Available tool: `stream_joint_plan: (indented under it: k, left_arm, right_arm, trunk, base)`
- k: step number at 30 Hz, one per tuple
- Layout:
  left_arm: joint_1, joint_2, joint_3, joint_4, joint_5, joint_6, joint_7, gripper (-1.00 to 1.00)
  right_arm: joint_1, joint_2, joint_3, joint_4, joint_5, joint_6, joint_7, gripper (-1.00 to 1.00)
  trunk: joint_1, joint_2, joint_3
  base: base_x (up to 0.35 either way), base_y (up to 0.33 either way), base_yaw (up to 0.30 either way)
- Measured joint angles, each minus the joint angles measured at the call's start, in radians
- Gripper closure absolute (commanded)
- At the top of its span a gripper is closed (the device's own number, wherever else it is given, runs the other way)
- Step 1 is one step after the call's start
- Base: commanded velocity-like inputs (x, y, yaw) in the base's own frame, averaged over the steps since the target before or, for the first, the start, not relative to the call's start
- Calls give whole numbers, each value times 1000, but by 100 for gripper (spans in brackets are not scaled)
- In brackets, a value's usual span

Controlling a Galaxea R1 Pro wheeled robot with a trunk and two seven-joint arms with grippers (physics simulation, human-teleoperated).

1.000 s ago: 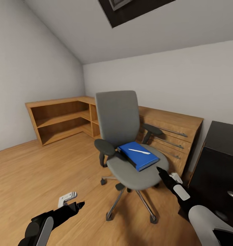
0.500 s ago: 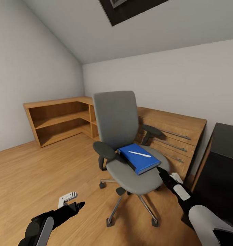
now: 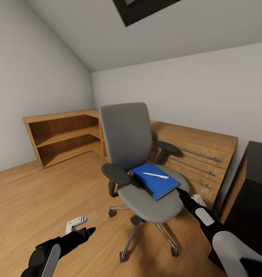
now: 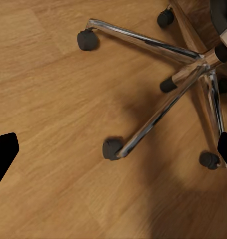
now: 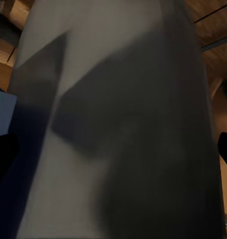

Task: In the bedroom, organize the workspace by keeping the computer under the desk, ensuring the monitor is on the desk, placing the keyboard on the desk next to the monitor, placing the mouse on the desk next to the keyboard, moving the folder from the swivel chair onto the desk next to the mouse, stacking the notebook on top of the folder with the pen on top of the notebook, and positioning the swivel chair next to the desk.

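The grey swivel chair (image 3: 127, 134) stands mid-room on its chrome base (image 4: 158, 114). On its seat lies the blue folder (image 3: 156, 183) with the white pen (image 3: 156, 175) on top. My right gripper (image 3: 179, 191) is open at the seat's front right edge, a hand's width from the folder; its wrist view is close on the grey seat (image 5: 118, 124), with a sliver of the folder (image 5: 1, 112) at one side. My left gripper (image 3: 89, 230) hangs open and empty over the floor, left of the chair base. The black desk (image 3: 257, 181) shows at the right edge. Computer, monitor, keyboard, mouse and notebook are out of view.
A light wooden drawer cabinet (image 3: 196, 154) stands against the wall right behind the chair. A low wooden corner shelf (image 3: 62, 138) runs along the left wall. Wooden floor (image 3: 38, 200) lies open to the left. The chair's casters (image 4: 112, 149) spread wide near my left arm.
The whole view has shifted: the chair sits nearer and further left in the picture, and the desk has slid toward the right edge. Both arms hold the same pose.
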Motion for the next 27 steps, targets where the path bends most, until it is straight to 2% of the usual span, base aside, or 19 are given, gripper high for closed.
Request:
stream_joint_plan:
  k: [6,27]
  left_arm:
    - [0,0,0,0,0,0,0,-100]
    - [0,0,-1,0,-1,-1,0,-100]
  right_arm:
    - [0,0,0,0,-1,0,1,-100]
    - [0,-1,1,-3,-1,-1,1,-100]
  trunk:
    - [0,0,0]
    - [1,0,0]
  base:
    - [56,0,0]
    - [-299,0,0]
